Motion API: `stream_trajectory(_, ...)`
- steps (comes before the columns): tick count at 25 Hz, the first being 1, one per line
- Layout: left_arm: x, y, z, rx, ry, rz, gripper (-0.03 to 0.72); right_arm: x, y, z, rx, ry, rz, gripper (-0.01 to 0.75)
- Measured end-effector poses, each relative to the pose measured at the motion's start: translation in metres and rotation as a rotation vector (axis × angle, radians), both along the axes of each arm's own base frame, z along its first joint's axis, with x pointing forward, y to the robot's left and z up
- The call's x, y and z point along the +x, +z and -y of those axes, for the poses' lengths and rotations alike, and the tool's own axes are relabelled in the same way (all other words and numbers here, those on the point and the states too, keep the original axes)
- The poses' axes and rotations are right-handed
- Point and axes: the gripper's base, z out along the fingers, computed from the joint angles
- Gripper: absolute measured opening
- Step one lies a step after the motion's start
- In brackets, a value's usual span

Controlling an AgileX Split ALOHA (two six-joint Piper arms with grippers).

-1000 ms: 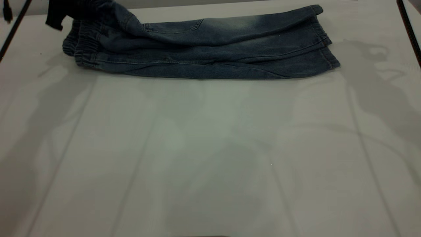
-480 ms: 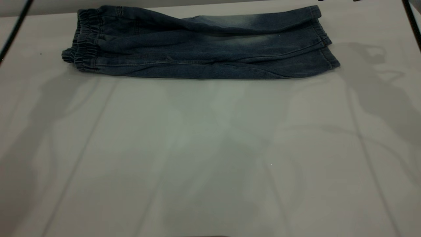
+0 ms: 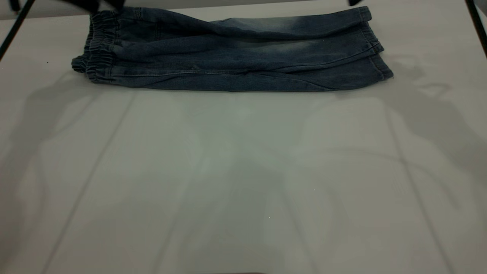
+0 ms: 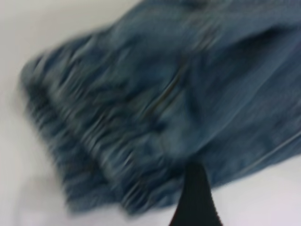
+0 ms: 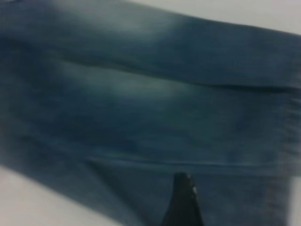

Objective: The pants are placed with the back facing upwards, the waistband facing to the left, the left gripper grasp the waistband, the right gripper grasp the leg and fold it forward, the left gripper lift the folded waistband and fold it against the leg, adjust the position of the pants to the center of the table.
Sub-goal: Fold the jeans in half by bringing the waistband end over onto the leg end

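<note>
Folded lengthwise, the pants [image 3: 232, 53] lying flat along the far edge of the tabletop [image 3: 243, 182], toward 12 o'clock in the exterior view. Waistband [image 3: 99, 45] bunched and puckered at the 9 o'clock end, stacked in layers; stitched leg hems [image 3: 374, 47] at the 3 o'clock end, one set slightly behind the other. Pale faded patch showing on the upper leg [image 3: 281, 26] near the far edge. Nothing lifted; all denim resting on the surface.

Left gripper [image 3: 91, 4] only a dark shape at the top border of the exterior view, just above the far corner of the waistband, apart from the cloth as far as can be told. Open. In the left wrist view, one black fingertip [image 4: 195, 197] over the blurred gathered elastic.

Right gripper [image 3: 354, 2] barely entering at the top border, just above the far hem. Its opening not readable. In the right wrist view, a single dark fingertip [image 5: 182, 202] hanging over faded denim.
</note>
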Motion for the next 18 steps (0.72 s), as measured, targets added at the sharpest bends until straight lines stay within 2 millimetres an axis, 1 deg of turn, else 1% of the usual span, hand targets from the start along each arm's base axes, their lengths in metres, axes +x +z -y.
stream_trajectory(3,-0.004,-0.003,-0.012,0.093,0.036,-0.073,0.48,0.002,0.014,-0.017,0.032,0.065,-0.034,0.49)
stream_trajectory(6,-0.005,0.0,-0.024,0.203,0.077,-0.111,0.48,0.006,0.031,-0.031,0.085,0.114,-0.075,0.49)
stream_trajectory(8,-0.003,0.002,-0.03,0.251,0.119,-0.112,0.48,0.008,0.036,-0.04,0.11,0.14,-0.094,0.49)
stream_trajectory(12,0.001,0.002,-0.035,0.263,0.205,-0.089,0.48,0.008,0.033,-0.066,0.12,0.202,-0.109,0.49)
stream_trajectory(14,0.004,-0.004,-0.035,0.257,0.224,-0.076,0.48,0.007,0.029,-0.082,0.12,0.235,-0.117,0.49)
stream_trajectory(18,0.013,-0.022,-0.035,0.231,0.256,-0.042,0.48,0.005,0.019,-0.105,0.116,0.282,-0.131,0.49)
